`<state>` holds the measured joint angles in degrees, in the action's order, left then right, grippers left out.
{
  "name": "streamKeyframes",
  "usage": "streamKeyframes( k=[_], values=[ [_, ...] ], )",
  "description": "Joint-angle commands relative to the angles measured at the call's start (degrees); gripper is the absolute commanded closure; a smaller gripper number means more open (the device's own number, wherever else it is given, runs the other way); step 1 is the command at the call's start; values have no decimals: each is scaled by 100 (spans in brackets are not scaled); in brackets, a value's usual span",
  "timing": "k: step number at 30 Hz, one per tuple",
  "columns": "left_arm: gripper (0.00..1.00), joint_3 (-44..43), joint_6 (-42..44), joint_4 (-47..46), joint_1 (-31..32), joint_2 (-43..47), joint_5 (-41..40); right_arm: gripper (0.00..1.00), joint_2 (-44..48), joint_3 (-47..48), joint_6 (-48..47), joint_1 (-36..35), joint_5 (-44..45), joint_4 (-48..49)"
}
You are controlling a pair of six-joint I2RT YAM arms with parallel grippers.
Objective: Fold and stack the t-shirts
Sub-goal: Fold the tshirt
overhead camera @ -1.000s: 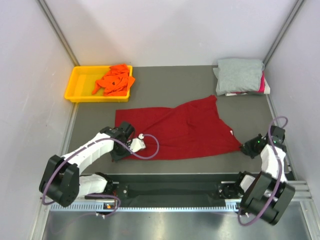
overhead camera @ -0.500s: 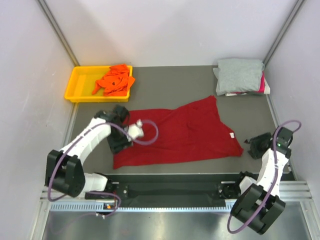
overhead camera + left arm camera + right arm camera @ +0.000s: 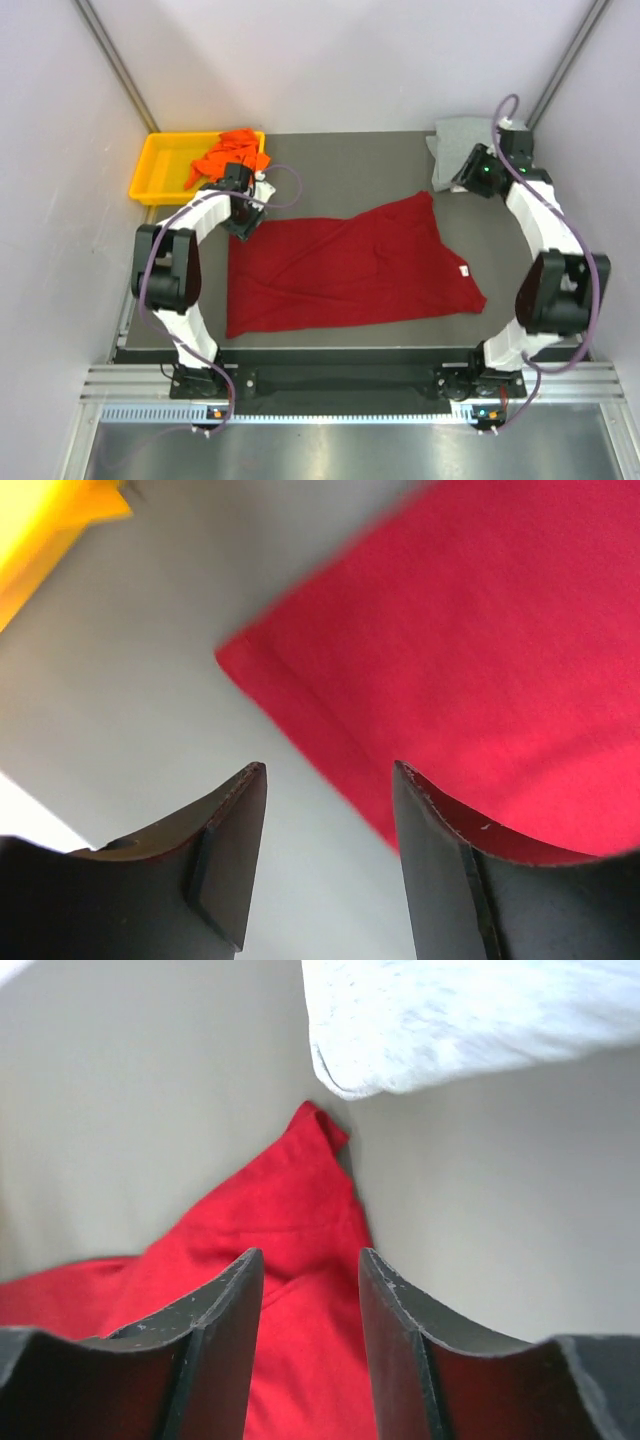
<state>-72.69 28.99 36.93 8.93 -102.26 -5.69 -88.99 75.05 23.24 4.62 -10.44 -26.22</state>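
The dark red t-shirt [image 3: 350, 265] lies spread flat across the middle of the table. My left gripper [image 3: 243, 226] hovers open just beyond the shirt's far left corner [image 3: 300, 695], its jaws [image 3: 330, 775] empty over bare table. My right gripper [image 3: 459, 183] is open too, above the red shirt's far tip [image 3: 285, 1220], with nothing between its fingers [image 3: 225, 1300]. Just beyond the tip lies the folded light grey t-shirt [image 3: 458, 145] [image 3: 470, 1015], partly covered by the right arm. The bright orange t-shirt [image 3: 232, 150] is crumpled in the tray.
A yellow plastic tray [image 3: 160, 168] [image 3: 50, 525] stands at the far left corner, close to my left gripper. White walls close in the table on the left, the right and the back. The arms' rail runs along the near edge.
Both grippers opened and let go of the red shirt's near corners, then swung away to its far edge. The shirt now lies flatter, its near edge straightened.
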Motion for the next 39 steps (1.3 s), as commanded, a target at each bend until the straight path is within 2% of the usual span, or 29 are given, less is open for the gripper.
streamKeyframes(
  k=[1,5,9,14,22,26,27,28,29,31,32,33,34,39],
  values=[
    [41,-588,-534,-652,-338,-417,-178,57,-890,642,-558,-373,112,-208],
    [41,-888,-685,-582,-708,-769,217,58,-1769,1405,-689,-638,252,-252],
    [40,-712,-579,-687,-708,-927,429,58,-2603,2039,-813,-849,419,-428],
    [40,-782,-666,-819,-726,-1235,525,56,-3176,2619,-716,-919,902,-621],
    [40,-940,-834,-749,-735,-1490,1114,55,-3757,2814,-883,-998,991,-779],
    [42,-1046,-913,-363,-814,-1534,1895,64,-3828,2700,-909,-998,623,-771],
    [44,-1046,-913,-309,-805,-1473,2218,73,-3810,2673,-892,-998,570,-736],
    [48,-1055,-913,-257,-814,-1455,2344,77,-3784,2647,-874,-998,534,-692],
    [59,-1029,-922,-221,-805,-1403,2432,84,-3723,2595,-839,-998,473,-657],
    [72,-993,-913,-177,-814,-1376,2581,89,-3626,2542,-813,-998,455,-543],
    [86,-984,-904,-142,-814,-1376,2660,92,-3521,2533,-813,-998,446,-525],
    [93,-984,-887,-55,-814,-1376,2739,99,-3476,2533,-821,-998,437,-499],
    [100,-984,-852,-19,-822,-1358,2871,100,-3424,2533,-865,-998,420,-481],
    [100,-721,-869,-203,-945,-790,2776,100,-2713,2182,-1015,-1042,157,-236]
  ],
)
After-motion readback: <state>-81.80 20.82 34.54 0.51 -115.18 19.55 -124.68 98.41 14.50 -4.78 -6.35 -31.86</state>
